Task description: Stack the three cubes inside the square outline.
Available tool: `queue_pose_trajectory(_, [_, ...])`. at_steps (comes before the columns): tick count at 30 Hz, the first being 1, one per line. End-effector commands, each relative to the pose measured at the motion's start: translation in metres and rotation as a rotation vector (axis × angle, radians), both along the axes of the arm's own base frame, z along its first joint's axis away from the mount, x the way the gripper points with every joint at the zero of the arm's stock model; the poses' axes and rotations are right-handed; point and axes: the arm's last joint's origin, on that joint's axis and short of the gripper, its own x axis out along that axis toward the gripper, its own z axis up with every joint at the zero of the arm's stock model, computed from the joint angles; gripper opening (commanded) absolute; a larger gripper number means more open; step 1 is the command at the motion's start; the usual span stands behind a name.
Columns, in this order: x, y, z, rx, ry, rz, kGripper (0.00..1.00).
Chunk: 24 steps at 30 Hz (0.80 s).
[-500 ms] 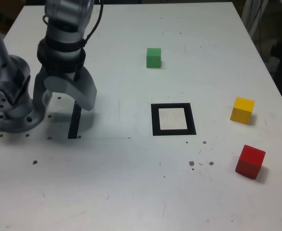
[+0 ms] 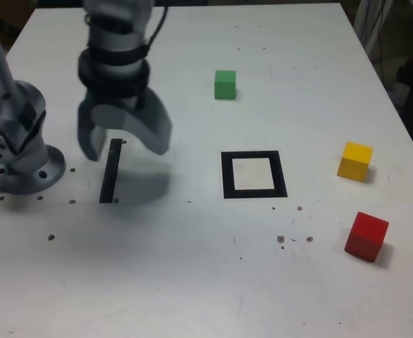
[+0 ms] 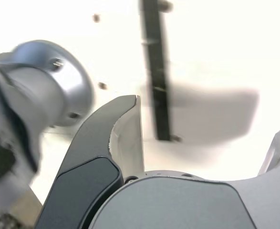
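The arm's gripper [image 2: 124,146] has moved toward the exterior view's right since half a second ago, and it now hangs over the straight black tape strip [image 2: 110,171] rather than beside the arm's round base [image 2: 23,169]. Its two curved fingers [image 2: 153,130] stand wide apart with nothing between them. The cubes and the square have not moved.

The scene is a white worktop [image 2: 192,282] with small dark specks. The square outline [image 2: 254,174], a thick black frame with a white centre, lies near the middle of the worktop with nothing inside it. The green cube [image 2: 225,84] sits beyond the square, toward the far edge. The yellow cube [image 2: 354,161] sits to the exterior view's right of the square, well apart from it. The red cube [image 2: 366,236] sits nearer the camera than the yellow one, also on the exterior view's right. All three cubes rest singly on the worktop, apart from each other and from the gripper.

In the wrist view, blurred, one dark finger [image 3: 106,143] shows close up, with the tape strip [image 3: 156,71] running past its tip on the bright worktop [image 3: 216,47]. The grey rounded base [image 3: 44,90] shows to one side, and the edge of the other finger [image 3: 278,152] shows at the frame's border.
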Motion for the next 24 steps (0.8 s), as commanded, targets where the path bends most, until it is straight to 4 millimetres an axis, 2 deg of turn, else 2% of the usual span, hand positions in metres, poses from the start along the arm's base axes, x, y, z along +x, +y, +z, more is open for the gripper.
queue_pose_trajectory(1, [0.031,-0.014,0.021,0.0,-0.082,-0.036,0.97])
queue_pose_trajectory(6, [0.075,-0.048,0.067,0.039,-0.172,-0.138,0.97])
queue_pose_trajectory(10, [0.102,-0.071,0.09,0.047,-0.227,-0.199,0.97])
queue_pose_trajectory(16, [0.148,-0.109,0.095,0.042,-0.268,-0.283,0.97])
queue_pose_trajectory(24, [0.183,-0.135,0.093,0.052,-0.345,-0.352,0.97])
